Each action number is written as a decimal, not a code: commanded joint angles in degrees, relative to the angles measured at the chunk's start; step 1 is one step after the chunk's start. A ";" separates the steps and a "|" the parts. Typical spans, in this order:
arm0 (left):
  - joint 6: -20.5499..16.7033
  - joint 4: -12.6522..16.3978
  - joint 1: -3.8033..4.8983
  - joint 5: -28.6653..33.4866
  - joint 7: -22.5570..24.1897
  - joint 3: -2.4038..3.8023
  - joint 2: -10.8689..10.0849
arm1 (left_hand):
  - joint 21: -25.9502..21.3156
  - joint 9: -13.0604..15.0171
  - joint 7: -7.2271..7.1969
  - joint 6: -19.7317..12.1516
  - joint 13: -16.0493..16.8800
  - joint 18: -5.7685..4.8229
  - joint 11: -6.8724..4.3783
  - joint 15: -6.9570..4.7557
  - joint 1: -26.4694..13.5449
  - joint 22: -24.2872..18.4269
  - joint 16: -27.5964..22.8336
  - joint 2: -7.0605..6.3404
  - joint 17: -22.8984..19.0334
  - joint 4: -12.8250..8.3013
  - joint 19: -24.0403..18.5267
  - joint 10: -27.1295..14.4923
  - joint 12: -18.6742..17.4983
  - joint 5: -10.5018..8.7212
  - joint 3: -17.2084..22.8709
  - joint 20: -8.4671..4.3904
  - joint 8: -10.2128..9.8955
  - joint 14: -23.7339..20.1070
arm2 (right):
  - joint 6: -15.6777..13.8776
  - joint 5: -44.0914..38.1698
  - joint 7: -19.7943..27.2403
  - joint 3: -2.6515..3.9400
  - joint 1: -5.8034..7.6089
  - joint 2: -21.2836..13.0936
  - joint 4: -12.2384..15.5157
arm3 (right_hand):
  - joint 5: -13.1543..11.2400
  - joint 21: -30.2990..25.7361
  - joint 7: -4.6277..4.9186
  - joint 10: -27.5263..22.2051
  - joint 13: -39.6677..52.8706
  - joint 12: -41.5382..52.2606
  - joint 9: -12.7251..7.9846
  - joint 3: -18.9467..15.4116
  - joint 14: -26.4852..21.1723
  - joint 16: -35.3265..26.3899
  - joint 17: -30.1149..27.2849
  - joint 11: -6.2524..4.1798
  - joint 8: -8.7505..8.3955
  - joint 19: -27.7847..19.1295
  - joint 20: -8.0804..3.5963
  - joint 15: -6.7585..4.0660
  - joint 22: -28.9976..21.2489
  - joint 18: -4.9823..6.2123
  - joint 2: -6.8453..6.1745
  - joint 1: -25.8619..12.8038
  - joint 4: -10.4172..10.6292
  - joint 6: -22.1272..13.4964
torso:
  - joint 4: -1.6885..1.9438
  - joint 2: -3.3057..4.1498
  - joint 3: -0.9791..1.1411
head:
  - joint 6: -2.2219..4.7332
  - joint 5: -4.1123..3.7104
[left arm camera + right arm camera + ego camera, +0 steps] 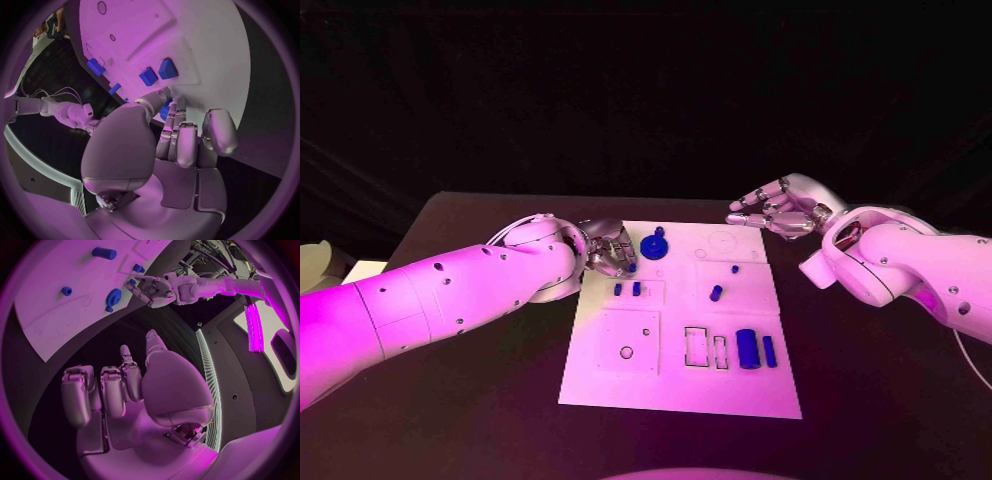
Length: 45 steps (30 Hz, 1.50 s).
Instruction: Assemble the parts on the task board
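Resting at the task board's (678, 320) left edge, left hand (606, 248) curled beside the blue gear (655, 246), grip not discernible, probably to handle the small blue part at its fingertips. Right hand (773, 209) hovered off the far right corner, fingers loosely apart, empty, seemingly kept clear. Other parts (756, 349) lay nearer.

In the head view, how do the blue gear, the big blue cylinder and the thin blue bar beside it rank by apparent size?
1. blue cylinder
2. blue gear, looks close to the cylinder, and it lies farther from the camera, so this order is unsure
3. thin blue bar
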 commanded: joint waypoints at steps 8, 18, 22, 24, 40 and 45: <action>-2.95 0.83 -0.02 1.86 1.03 0.05 -1.87 | -3.81 0.04 -1.18 -4.27 -0.40 0.40 0.56 0.80 0.24 -3.18 -0.10 0.11 -0.36 -0.04 -0.69 -5.22 -1.22 -0.03 -3.71 0.67 -0.10 1.93 | 0.61 -2.12 -1.19 0.00 -0.03 -0.07 -0.94 | -0.03 -0.68 -0.09 -4.15 2.54 -11.03 0.11 -1.06 5.26 -0.67 12.34 -0.41 -0.08 3.23 -0.22 -0.41 10.48 0.38 0.90 1.45 -0.30 0.25 | -0.04 -0.03 -0.04 | 0.10 -0.11; -12.24 3.25 0.31 26.64 11.51 0.61 -6.78 | -7.55 0.47 0.77 -0.90 -0.15 1.10 1.09 1.25 1.92 -6.41 0.20 2.90 -0.20 0.42 -1.51 -5.85 0.26 0.23 -5.51 1.09 1.25 1.87 | 3.67 -13.62 -4.42 0.01 -0.03 -0.43 -1.54 | -0.70 -3.29 -0.01 -20.10 -32.48 -59.57 0.14 1.41 4.60 -3.04 9.57 -0.42 -0.20 1.05 -0.88 -0.50 6.52 1.37 2.61 11.68 -3.11 2.48 | -0.07 -0.01 0.03 | 0.73 -0.43; -13.99 5.21 0.31 52.45 21.02 0.39 -9.03 | -15.10 0.48 1.20 1.34 0.07 2.61 0.96 1.16 1.91 -12.91 -2.89 4.31 -6.89 1.14 -4.50 -2.47 2.36 0.21 -2.76 1.17 2.01 -0.35 | 6.09 -25.19 -6.92 0.01 -0.05 -0.12 -1.01 | -0.58 -3.51 -0.38 -17.89 -46.45 -69.47 0.02 4.34 4.58 -3.38 9.27 0.09 -0.54 1.05 -0.29 0.12 6.32 1.42 1.43 15.05 -3.68 4.27 | -0.13 -0.02 -0.03 | 1.22 -1.17; -12.89 6.28 0.28 64.72 24.07 0.09 -9.87 | -20.02 0.54 0.70 2.43 0.33 3.49 0.47 1.06 0.05 -16.98 -5.47 5.09 -11.83 2.82 -6.87 -0.90 3.58 0.06 -2.68 1.18 2.50 -2.47 | 6.79 -29.89 -8.02 0.01 -0.11 0.11 -0.71 | -1.18 -3.59 -0.50 -17.00 -50.05 -71.27 -0.06 5.36 4.58 -3.44 9.22 0.00 -0.67 1.02 -0.15 -0.11 6.24 1.42 0.71 15.33 -3.54 4.75 | -0.11 0.01 -0.05 | 1.42 -1.51; -7.84 14.96 -1.19 90.65 36.21 -1.05 -16.53 | -32.22 0.45 0.12 3.68 1.78 5.21 -0.39 0.51 -1.74 -26.57 -12.45 5.63 -25.14 3.29 -13.40 0.43 8.56 -0.01 -4.86 0.76 3.85 -9.29 | 13.03 -51.16 -15.49 -0.07 -1.39 1.56 0.46 | -6.84 -5.45 -1.06 -16.88 -61.91 -73.45 -0.23 12.27 4.27 -5.31 6.68 0.23 -0.60 0.11 -0.16 -0.08 3.56 2.04 -2.69 14.84 -1.27 5.53 | -0.04 0.05 -0.20 | 2.06 -4.24; -7.67 17.18 -1.57 90.37 37.06 -1.06 -17.45 | -32.47 0.24 0.34 2.81 1.97 5.17 -0.28 0.55 -1.47 -26.83 -12.46 5.58 -25.39 2.85 -13.43 -0.07 9.16 0.03 -5.14 0.73 3.52 -9.41 | 13.93 -52.54 -15.36 -0.17 -2.11 2.59 0.61 | -6.88 -5.65 -1.27 -16.81 -63.91 -73.47 -0.21 13.90 4.25 -5.47 6.41 0.12 -0.63 0.08 -0.37 -0.35 3.35 2.09 -3.36 14.60 -0.86 5.82 | 0.04 -0.02 -0.12 | 1.93 -4.20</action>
